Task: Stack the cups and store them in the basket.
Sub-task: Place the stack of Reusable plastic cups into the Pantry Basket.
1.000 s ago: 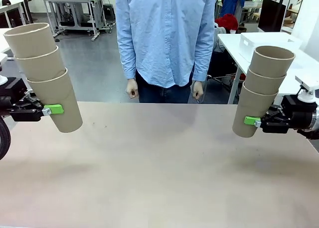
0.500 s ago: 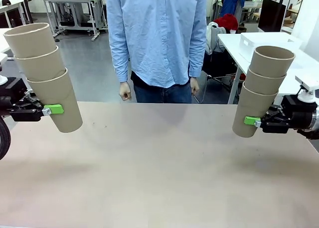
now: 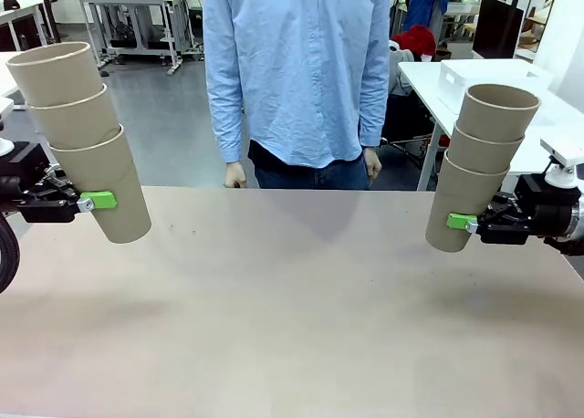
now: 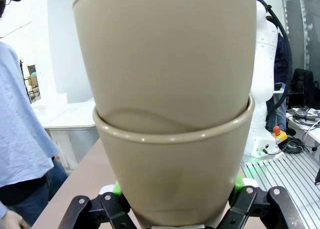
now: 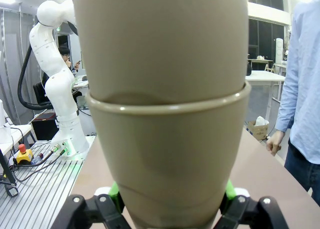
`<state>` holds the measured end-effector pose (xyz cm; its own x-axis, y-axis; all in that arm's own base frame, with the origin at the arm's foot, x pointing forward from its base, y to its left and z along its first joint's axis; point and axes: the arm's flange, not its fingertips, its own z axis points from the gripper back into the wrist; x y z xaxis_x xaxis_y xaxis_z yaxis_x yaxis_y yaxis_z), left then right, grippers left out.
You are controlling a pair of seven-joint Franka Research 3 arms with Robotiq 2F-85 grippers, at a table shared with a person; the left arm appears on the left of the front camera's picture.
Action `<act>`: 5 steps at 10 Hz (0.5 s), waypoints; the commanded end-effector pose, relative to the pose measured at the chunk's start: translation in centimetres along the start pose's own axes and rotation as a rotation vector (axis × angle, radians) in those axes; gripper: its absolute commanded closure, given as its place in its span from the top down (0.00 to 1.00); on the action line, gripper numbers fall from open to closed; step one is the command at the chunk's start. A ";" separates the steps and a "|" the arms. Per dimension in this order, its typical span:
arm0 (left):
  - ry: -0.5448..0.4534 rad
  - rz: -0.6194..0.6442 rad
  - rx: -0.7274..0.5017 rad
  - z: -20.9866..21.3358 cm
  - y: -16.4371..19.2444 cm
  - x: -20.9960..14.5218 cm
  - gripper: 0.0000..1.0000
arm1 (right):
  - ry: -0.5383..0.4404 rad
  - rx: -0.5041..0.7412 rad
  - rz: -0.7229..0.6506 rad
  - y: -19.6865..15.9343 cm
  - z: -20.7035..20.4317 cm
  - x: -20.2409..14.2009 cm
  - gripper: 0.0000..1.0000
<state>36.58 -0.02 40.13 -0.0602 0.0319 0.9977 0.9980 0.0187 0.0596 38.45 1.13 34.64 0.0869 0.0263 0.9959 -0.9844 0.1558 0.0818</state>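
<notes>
L gripper (image 3: 96,201): pinching bottom cup of a 3-cup stack (image 3: 82,135), green pads on its lower wall. The stack is held clear above the table (image 3: 292,299), over its left edge, top leaning away from table centre
R gripper (image 3: 461,222): clamped likewise on bottom cup of 2nd 3-cup stack (image 3: 479,167), above table's right edge, top leaning outward
Person (image 3: 297,71): at table's far side, arms down
Progress (est.): all six cups nested in two threes, approx half done. Left to do: merge stacks into one, then store in basket, not yet begun
</notes>
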 end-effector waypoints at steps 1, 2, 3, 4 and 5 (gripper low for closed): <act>-0.006 -0.007 -0.005 0.2 -0.3 0.4 0.85 | -0.002 -0.002 0.013 0.0 0.0 0.3 0.84; -0.006 -0.007 -0.005 0.2 -0.3 0.4 0.85 | -0.002 -0.002 0.013 0.0 0.0 0.3 0.84; -0.006 -0.007 -0.005 0.2 -0.3 0.4 0.85 | -0.002 -0.002 0.013 0.0 0.0 0.3 0.84; -0.006 -0.007 -0.005 0.2 -0.3 0.4 0.85 | -0.002 -0.002 0.013 0.0 0.0 0.3 0.84; -0.006 -0.007 -0.005 0.2 -0.3 0.4 0.85 | -0.002 -0.002 0.013 0.0 0.0 0.3 0.84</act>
<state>36.58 -0.02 40.13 -0.0602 0.0319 0.9977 0.9980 0.0187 0.0596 38.45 1.13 34.64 0.0869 0.0263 0.9959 -0.9844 0.1558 0.0818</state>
